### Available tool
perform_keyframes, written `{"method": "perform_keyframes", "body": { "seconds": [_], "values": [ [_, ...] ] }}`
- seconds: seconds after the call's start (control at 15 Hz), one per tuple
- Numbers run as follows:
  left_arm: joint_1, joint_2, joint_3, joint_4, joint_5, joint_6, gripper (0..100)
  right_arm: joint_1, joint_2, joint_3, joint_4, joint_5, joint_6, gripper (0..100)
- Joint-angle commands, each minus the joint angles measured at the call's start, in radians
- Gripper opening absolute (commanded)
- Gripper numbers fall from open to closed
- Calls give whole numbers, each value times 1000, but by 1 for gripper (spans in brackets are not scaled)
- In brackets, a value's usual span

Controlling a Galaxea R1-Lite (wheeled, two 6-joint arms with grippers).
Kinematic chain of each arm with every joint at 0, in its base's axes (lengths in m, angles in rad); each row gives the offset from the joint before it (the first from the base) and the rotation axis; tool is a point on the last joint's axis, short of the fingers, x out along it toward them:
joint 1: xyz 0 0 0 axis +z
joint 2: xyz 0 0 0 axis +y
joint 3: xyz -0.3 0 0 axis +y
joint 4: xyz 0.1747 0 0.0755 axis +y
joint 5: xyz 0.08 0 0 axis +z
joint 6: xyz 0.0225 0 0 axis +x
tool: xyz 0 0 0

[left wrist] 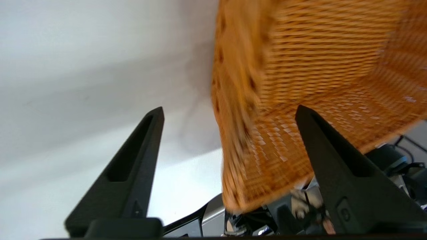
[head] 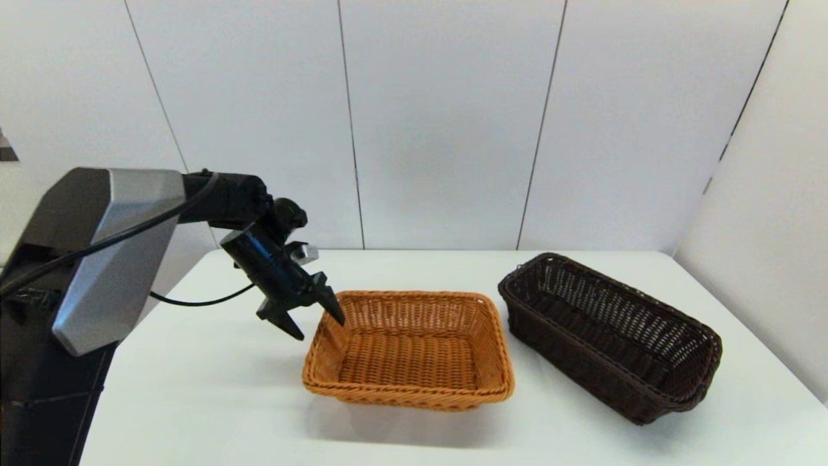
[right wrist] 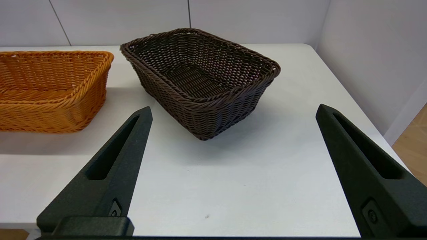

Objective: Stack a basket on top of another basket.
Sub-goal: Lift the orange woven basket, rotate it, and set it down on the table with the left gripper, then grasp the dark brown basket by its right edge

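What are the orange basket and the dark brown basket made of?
Both look like woven wicker, though maybe plastic.
Orange basket: tan strands in tight rows, braided rim, slight sheen.
Dark brown basket: near-black strands, gaps in the sides, braided rim.

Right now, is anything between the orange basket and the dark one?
No. In the head view only bare white table separates the orange-tan basket from the dark brown basket; they sit apart.

White table (head: 213,388), grey panelled wall (head: 446,123)
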Motion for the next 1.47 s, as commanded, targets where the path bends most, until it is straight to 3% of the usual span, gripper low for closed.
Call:
{"method": "perform_keyframes", "body": {
  "seconds": [0.07,0.27,0.47,0.73,1.2,1.47],
  "values": [
    [93,-291,0,-55,2,-30,100,0,1,0,0,0,0,100],
    [156,-535,15,-44,22,-81,100,0,1,0,0,0,0,100],
    [179,-857,126,-53,232,-147,100,0,1,0,0,0,0,100],
    [177,-1230,249,20,358,-135,100,0,1,0,0,0,0,100],
    [179,-1782,647,57,388,-92,100,0,1,0,0,0,0,100],
    [185,-2004,762,55,424,-58,100,0,1,0,0,0,0,100]
  ]
}}
